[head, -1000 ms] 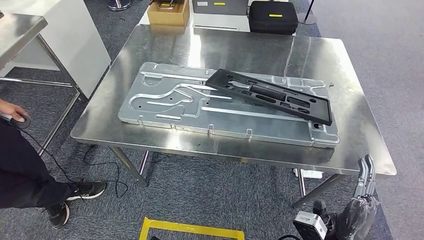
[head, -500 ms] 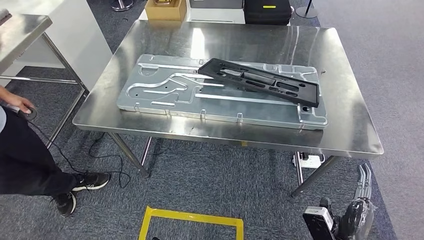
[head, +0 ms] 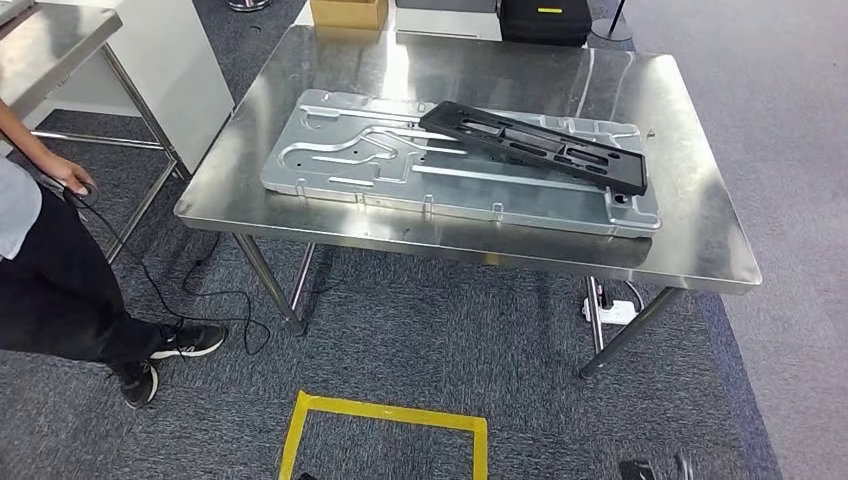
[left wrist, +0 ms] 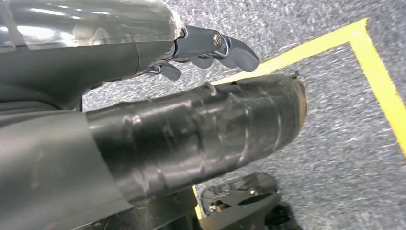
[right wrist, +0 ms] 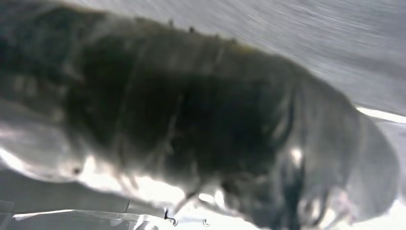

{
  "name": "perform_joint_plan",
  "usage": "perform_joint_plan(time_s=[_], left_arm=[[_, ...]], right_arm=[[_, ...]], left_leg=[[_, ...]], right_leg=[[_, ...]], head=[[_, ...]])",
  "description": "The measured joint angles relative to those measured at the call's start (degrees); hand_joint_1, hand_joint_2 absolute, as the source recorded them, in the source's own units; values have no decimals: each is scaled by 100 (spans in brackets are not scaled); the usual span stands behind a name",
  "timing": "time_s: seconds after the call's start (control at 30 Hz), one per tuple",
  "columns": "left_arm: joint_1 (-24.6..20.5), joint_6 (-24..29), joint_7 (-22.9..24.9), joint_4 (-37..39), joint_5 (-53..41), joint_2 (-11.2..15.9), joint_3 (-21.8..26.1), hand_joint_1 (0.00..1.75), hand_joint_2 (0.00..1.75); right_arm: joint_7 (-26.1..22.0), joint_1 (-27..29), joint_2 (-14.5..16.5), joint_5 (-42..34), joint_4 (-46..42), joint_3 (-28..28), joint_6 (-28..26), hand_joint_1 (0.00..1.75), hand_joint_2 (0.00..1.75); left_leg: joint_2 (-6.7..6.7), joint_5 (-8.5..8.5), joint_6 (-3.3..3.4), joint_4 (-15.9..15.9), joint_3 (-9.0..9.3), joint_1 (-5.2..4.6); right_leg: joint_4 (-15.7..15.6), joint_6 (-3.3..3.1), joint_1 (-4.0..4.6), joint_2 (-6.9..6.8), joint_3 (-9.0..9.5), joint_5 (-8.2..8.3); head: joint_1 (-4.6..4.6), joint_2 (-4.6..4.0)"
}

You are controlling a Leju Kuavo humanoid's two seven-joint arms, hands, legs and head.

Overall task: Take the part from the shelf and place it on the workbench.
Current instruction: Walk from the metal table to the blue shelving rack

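Grey speckled carpet lies under the left hand, which hangs low with its taped thumb stretched out and its lighter fingers lightly curled above it, apart from the thumb and with nothing between them. A yellow tape line runs on the carpet just beyond those fingertips, and the same yellow tape outline shows on the floor in the head view. The right hand is a dark blur close to its wrist camera; I cannot tell how far its fingers are spread or whether they hold anything.

Farther out from the hands stands the stainless-steel workbench. On it lies a large pressed metal panel with raised channels, and the black plastic part, a long frame with cut-outs, rests across that panel at a slant, well apart from both hands. To the left-hand side a person in dark trousers stands beside the bench, one hand holding a small dark object with a black cable trailing over the carpet. Beyond the bench's far edge sit a cardboard box and a black case.
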Motion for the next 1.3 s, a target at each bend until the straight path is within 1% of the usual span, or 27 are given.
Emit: perform_joint_plan(time_s=[0.07,0.13,0.23,0.27,0.3,0.37,0.4,0.43,0.47,0.5,0.53,0.6,0.63,0.67,0.73,0.77,0.8,0.87,0.9,0.93,0.97,1.0,1.03,1.1,1.17,1.23,1.3], left_arm=[[-6,0,12,0,0,-1,-7,0,0],[-20,1,23,0,1,-1,-17,0,0],[-22,2,33,0,2,-1,-40,0,0],[-19,2,37,0,3,-1,-47,0,0],[-18,2,41,0,3,-1,-54,0,0],[-19,2,47,0,7,-1,-70,0,0],[-19,2,48,0,9,-1,-84,0,0],[-18,2,51,0,11,-1,-98,0,0],[-17,1,55,0,11,-1,-114,0,0],[-18,1,58,0,9,-1,-130,0,0],[-23,0,62,0,5,-1,-142,0,0],[-47,0,64,0,-1,0,-161,0,0],[-58,0,64,0,-2,1,-173,0,0],[-66,0,64,0,-5,1,-187,0,0],[-62,-1,65,0,-13,-2,-221,0,0],[-60,-2,67,0,-16,-5,-235,0,0],[-60,-3,68,0,-18,-8,-247,0,0],[-62,-5,70,0,-19,-13,-266,0,0],[-61,-6,70,0,-20,-15,-274,0,0],[-58,-7,70,0,-20,-16,-281,0,0],[-57,-7,70,0,-20,-16,-286,0,0],[-57,-7,70,0,-20,-16,-289,0,0],[-57,-7,71,0,-21,-17,-291,0,0],[-60,-6,71,0,-25,-18,-292,0,0],[-64,-5,72,0,-19,-19,-292,0,0],[-63,-2,72,0,11,-18,-292,0,0],[-56,4,68,0,61,-17,-291,0,0]], right_arm=[[149,-137,-16,78,760,-273,-85,0,0],[380,-240,-23,203,1391,-476,-160,0,0],[543,-309,-14,292,2045,-663,-208,0,0],[568,-337,-10,300,2198,-705,-216,0,0],[612,-371,-7,318,2328,-741,-221,0,0],[813,-429,-6,404,2535,-795,-225,0,0],[991,-444,-6,477,2623,-807,-216,0,0],[1218,-452,-1,555,2706,-813,-190,0,0],[1487,-456,14,628,2783,-814,-142,0,0],[1800,-460,41,694,2860,-815,-71,0,0],[2105,-466,79,746,2927,-816,6,0,0],[2582,-468,173,821,3036,-818,136,0,0],[2714,-469,220,850,3079,-818,185,0,0],[2793,-469,267,874,3117,-819,229,0,0],[2854,-472,338,913,3176,-818,305,0,0],[2859,-473,361,928,3195,-818,333,0,44],[2849,-474,378,944,3211,-817,359,0,87],[2805,-476,398,980,3234,-817,401,0,175],[2778,-476,404,996,3241,-816,422,0,175],[2757,-477,405,1010,3243,-815,439,0,175],[2742,-477,405,1022,3245,-813,452,0,175],[2736,-478,405,1033,3246,-811,460,0,175],[2734,-479,405,1044,3247,-809,461,0,175],[2730,-488,405,1060,3249,-807,462,0,87],[2682,-497,411,1059,3253,-806,461,0,0],[2545,-502,425,1017,3258,-808,450,0,0],[2298,-512,440,940,3263,-821,409,0,0]], left_leg=[[3,16,-34,109,-118,-5],[9,37,-93,188,-186,-25],[2,41,-203,244,-246,-32],[-5,-64,-239,337,-294,-25],[-11,-262,-270,539,-377,-14],[-17,-772,-312,1200,-590,8],[-17,-944,-323,1529,-669,14],[-16,-990,-327,1726,-682,17],[-16,-909,-322,1731,-598,18],[-17,-749,-307,1530,-412,17],[-19,-586,-280,1165,-138,14],[-25,-459,-215,348,400,-10],[-27,-475,-191,92,544,-26],[-27,-498,-173,-30,590,-42],[-13,-430,-122,-94,553,-32],[-3,-375,-81,-118,524,-18],[7,-314,-39,-143,483,-2],[18,-214,13,-145,362,2],[20,-170,18,-133,295,-2],[22,-129,13,-115,231,-3],[24,-94,4,-88,165,-3],[23,-69,-7,-51,105,1],[22,-53,-18,-6,49,4],[19,-35,-55,97,-60,-7],[18,-4,-116,162,-129,-25],[12,26,-189,188,-159,-26],[-7,-184,-260,399,-262,-9]], right_leg=[[-749,-19,1,2,504,137],[-1191,-59,26,11,748,68],[-1235,-179,27,6,693,109],[-1242,-235,17,-1,653,148],[-1251,-288,9,-8,601,194],[-1247,-344,16,-11,487,278],[-1240,-351,23,-14,424,322],[-1230,-349,29,-16,361,361],[-1216,-345,34,-18,301,398],[-1201,-337,39,-20,247,433],[-1186,-328,42,-19,206,467],[-1163,-289,57,-17,152,533],[-1160,-261,60,-18,138,570],[-1167,-229,60,-21,127,611],[-1172,-159,54,-16,113,656],[-1115,-130,51,-7,88,577],[-960,-107,47,2,35,396],[-347,-72,30,12,-148,-144],[9,-54,24,13,-234,-347],[262,-37,21,13,-268,-424],[345,-26,17,12,-219,-377],[197,-22,11,12,-59,-232],[-133,-25,4,12,192,-67],[-903,-53,12,17,693,63],[-1249,-98,36,26,853,13],[-1279,-173,27,22,797,47],[-1298,-276,8,5,723,125]], head=[[0,0],[-5,0],[-7,0],[-8,0],[-8,0],[-11,0],[-10,0],[-11,0],[-11,0],[-11,0],[-11,0],[-10,0],[-9,0],[-9,0],[-8,0],[-5,0],[-3,0],[2,0],[1,0],[1,0],[1,0],[1,0],[1,0],[0,0],[-2,0],[-2,0],[-6,0]])
